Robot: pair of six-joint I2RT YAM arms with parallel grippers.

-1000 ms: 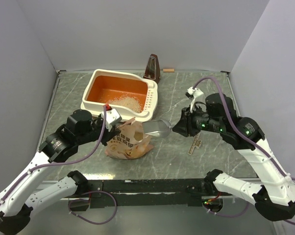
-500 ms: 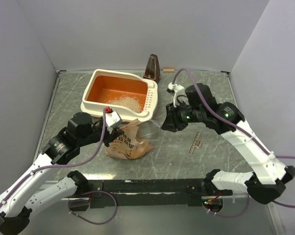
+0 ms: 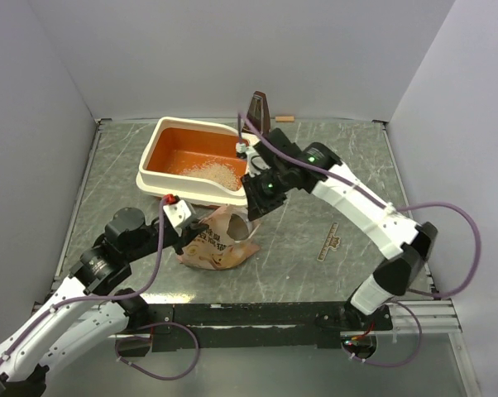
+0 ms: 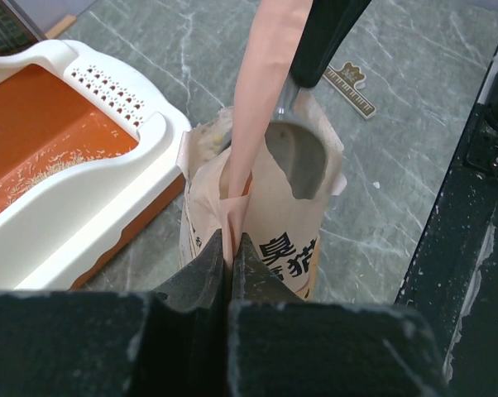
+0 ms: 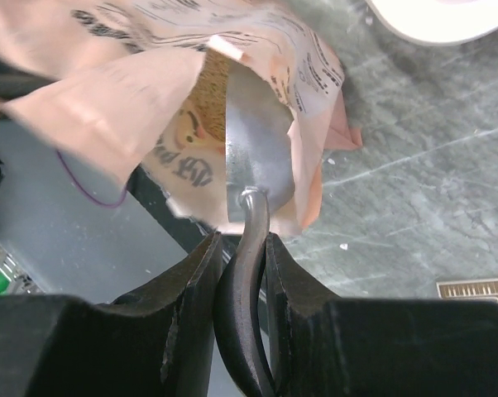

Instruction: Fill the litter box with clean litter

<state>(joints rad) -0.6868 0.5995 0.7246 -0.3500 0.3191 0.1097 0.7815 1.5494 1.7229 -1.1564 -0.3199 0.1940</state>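
Note:
The cream litter box (image 3: 156,178) with an orange inside stands at the back left, with a small heap of clean litter (image 3: 213,172) near its front right corner. It also shows in the left wrist view (image 4: 92,211). A tan printed bag (image 3: 212,248) lies in front of it. My left gripper (image 4: 231,241) is shut on the bag's top edge and holds its mouth open. My right gripper (image 5: 242,240) is shut on the black handle of a metal scoop (image 5: 257,149), whose bowl (image 4: 297,157) sits inside the bag's mouth. The scoop holds no visible litter.
A brown metronome (image 3: 257,114) and a small wooden block (image 3: 284,118) stand at the back wall. A flat printed tag (image 3: 330,242) lies right of the bag. A black rail (image 3: 257,314) runs along the near table edge.
My right arm has swung left and carried the scoop from right of the bag into the bag's mouth. My left gripper has kept its hold on the bag's edge and stayed almost in place.

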